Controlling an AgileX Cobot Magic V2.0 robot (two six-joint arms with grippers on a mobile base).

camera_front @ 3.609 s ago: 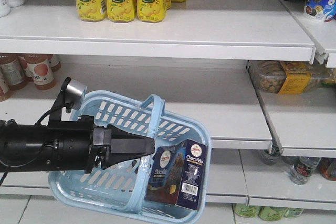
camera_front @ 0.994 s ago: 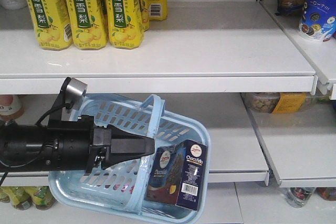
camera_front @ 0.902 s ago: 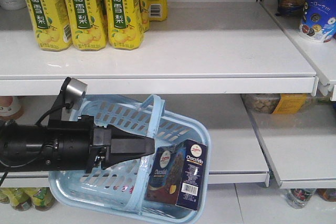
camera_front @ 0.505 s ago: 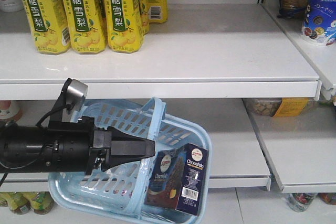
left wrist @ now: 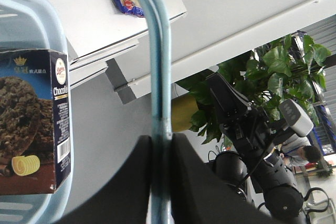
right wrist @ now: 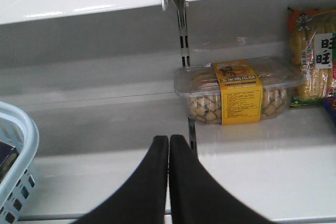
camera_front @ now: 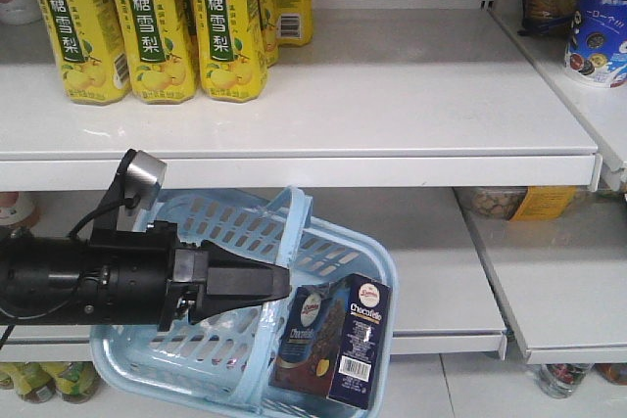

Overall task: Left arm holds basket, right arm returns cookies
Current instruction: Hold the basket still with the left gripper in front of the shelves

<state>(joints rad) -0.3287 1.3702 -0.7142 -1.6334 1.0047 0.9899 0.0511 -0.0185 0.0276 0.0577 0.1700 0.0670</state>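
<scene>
The basket (camera_front: 377,252) is gripped by its handle (left wrist: 160,51) in the clenched jaws of the left arm (camera_front: 88,276), with the cookies (camera_front: 338,340) stood in its lowest corner. The jaws of the right arm (left wrist: 236,114), pressed together on nothing, should be opened and brought across their narrow sides. "Chocofello" is read there; "冰糖雪梨" on the yellow cartons (camera_front: 152,26).

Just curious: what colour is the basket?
The basket is light blue; front view shows it best.

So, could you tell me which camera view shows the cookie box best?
The front-facing view: nearly the whole cookies carton stands in the basket, two faces readable. The left wrist view crops it at the frame edge; the right wrist view shows barely a dark sliver.
</scene>
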